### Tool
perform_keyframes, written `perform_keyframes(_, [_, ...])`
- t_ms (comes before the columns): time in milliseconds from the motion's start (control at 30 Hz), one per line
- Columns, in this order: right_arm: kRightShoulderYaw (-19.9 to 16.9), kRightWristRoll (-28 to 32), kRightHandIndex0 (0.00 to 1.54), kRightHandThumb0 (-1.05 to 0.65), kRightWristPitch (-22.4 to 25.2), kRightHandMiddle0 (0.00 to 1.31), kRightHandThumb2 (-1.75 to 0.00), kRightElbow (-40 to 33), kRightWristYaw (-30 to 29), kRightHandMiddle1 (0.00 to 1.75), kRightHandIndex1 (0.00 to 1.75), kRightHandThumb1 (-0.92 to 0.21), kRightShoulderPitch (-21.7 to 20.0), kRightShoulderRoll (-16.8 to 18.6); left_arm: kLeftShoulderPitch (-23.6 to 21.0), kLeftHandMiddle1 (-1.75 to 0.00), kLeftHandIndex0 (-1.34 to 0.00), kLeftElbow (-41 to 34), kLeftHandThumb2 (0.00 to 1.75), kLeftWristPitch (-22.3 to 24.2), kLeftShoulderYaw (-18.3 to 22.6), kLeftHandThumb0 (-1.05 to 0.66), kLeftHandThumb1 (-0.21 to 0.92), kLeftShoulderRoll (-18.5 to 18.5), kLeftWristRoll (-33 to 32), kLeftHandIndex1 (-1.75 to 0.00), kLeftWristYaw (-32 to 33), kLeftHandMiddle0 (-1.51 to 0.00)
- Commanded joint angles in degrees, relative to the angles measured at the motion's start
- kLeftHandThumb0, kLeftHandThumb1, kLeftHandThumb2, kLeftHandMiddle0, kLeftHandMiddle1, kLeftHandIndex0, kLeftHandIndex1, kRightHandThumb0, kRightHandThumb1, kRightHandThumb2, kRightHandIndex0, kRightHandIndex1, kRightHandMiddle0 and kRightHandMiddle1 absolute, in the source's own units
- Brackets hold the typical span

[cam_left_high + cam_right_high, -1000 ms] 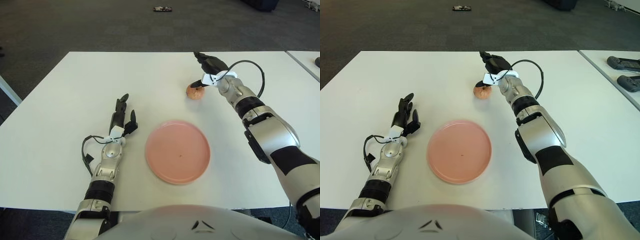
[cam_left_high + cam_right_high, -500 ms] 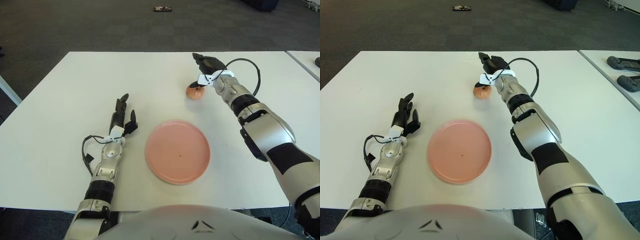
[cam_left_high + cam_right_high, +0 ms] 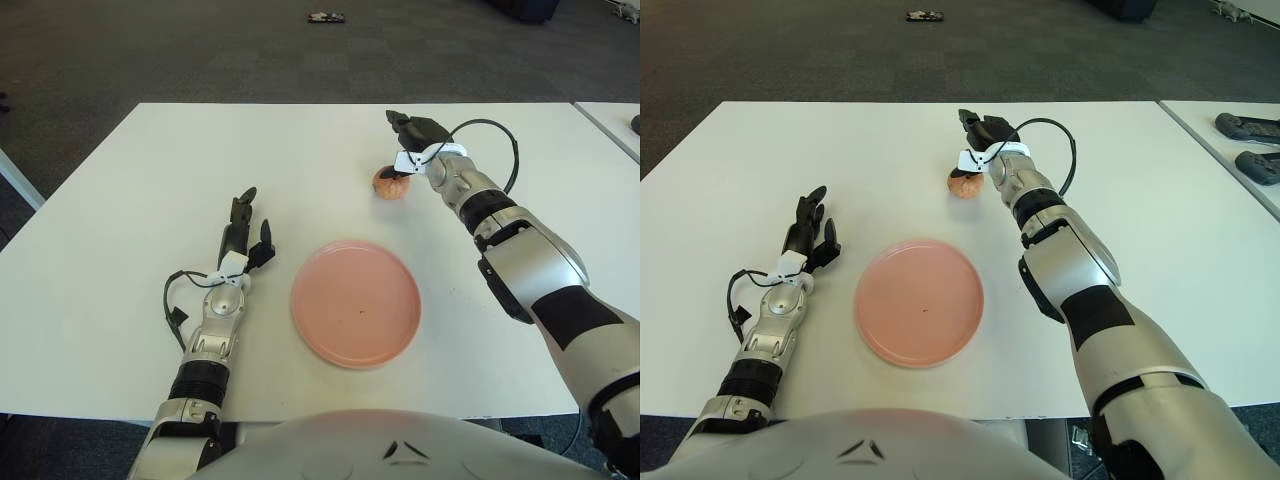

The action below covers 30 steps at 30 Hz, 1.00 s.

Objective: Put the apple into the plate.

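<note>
The left hand hovers just above the white worktop at about nine o'clock from the plate, well apart from it, its dark fingers stretched forward and loosely spread, holding nothing. A black cable loops beside its wrist.

The pink plate sits near the middle of the worktop toward the front edge, round and flat, with nothing in it.

At about one o'clock from the plate, well apart from it, the apple rests on the worktop — a small reddish-orange fruit. The right hand hovers right at the apple's far right side, at about one o'clock from it, the arm reaching in from the right edge of the view. Its dark fingers point forward past the fruit and stand wide open; they are not clamped on it, and whether any fingertip touches the skin cannot be told. A white clip at the wrist sits just above the apple, and a black cable arches from the wrist over the forearm.

On the dark floor beyond the worktop, at twelve o'clock, lies a small dark object.
</note>
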Motion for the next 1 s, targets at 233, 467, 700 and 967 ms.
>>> perform_keyframes(233, [1.75, -1.11, 0.00, -1.05, 0.10, 0.00, -0.10, 0.62, 0.42, 0.00, 0.00, -0.92, -0.50, 0.07, 0.22, -0.06, 0.00, -0.33, 0.96, 0.67, 0.08, -0.87, 0.92, 0.05, 0.32, -0.51, 0.73, -0.19])
perform_keyframes(467, [2.90, -1.46, 0.00, -1.05, -0.11, 0.00, -0.11, 0.93, 1.09, 0.00, 0.00, -0.92, -0.07, 0.10, 0.34, -0.05, 0.00, -0.84, 0.97, 1.47, 0.07, -0.88, 0.92, -0.04, 0.54, -0.51, 0.99, -0.19])
perform_keyframes(700, [4.64, -2.06, 0.00, -1.05, -1.25, 0.00, -0.11, 1.30, 2.59, 0.00, 0.00, -0.92, 0.51, -0.13, 0.44, -0.05, 0.00, -1.32, 0.98, 1.96, 0.18, -0.87, 0.92, -0.14, 0.31, -0.50, 1.27, -0.19])
perform_keyframes(967, [5.46, -2.13, 0.00, -1.05, -0.83, 0.00, -0.09, 2.13, 3.25, 0.00, 0.00, -0.92, 2.09, 0.43, 0.76, -0.05, 0.00, -1.99, 0.97, 2.14, 0.20, -0.87, 0.92, -0.27, 0.03, -0.49, 1.10, -0.18])
